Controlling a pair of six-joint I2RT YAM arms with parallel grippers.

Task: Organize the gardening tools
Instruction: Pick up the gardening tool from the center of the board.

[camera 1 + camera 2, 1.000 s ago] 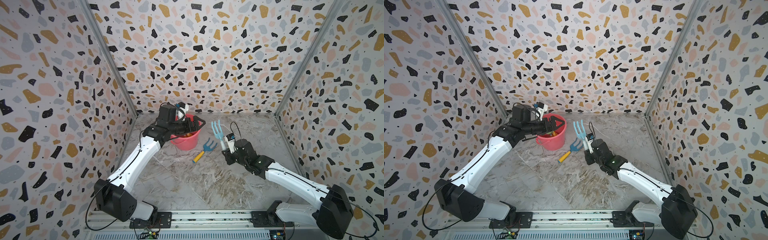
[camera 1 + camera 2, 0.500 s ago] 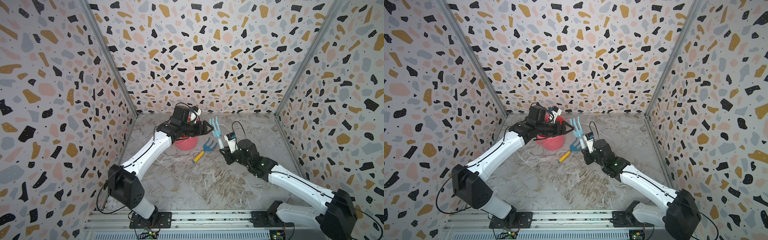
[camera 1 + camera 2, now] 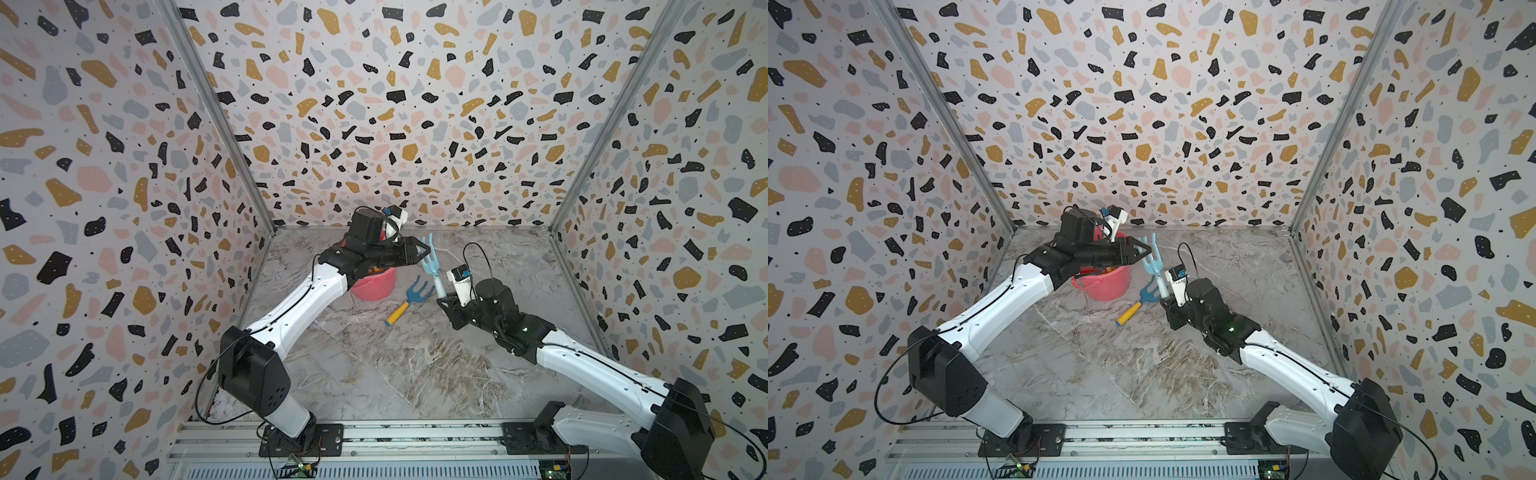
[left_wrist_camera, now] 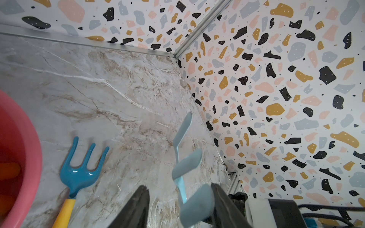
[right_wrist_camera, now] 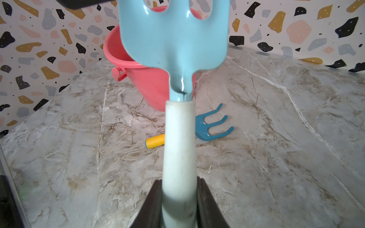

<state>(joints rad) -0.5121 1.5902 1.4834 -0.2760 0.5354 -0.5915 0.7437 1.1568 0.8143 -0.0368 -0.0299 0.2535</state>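
- The surface is grey marble with brown veins.
- A pink bucket stands upright on it, toward 12 o'clock.
- A dark-blue rake lies flat just beside the bucket, at its 4 o'clock, with its yellow handle pointing to 7 o'clock.

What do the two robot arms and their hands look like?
The left arm and right arm have smooth white shells between bulky black joints. Each ends in a black hand, the left hand and right hand, with two wedge-shaped fingers. Thin black cables loop alongside, and a small white camera box sits by each wrist.
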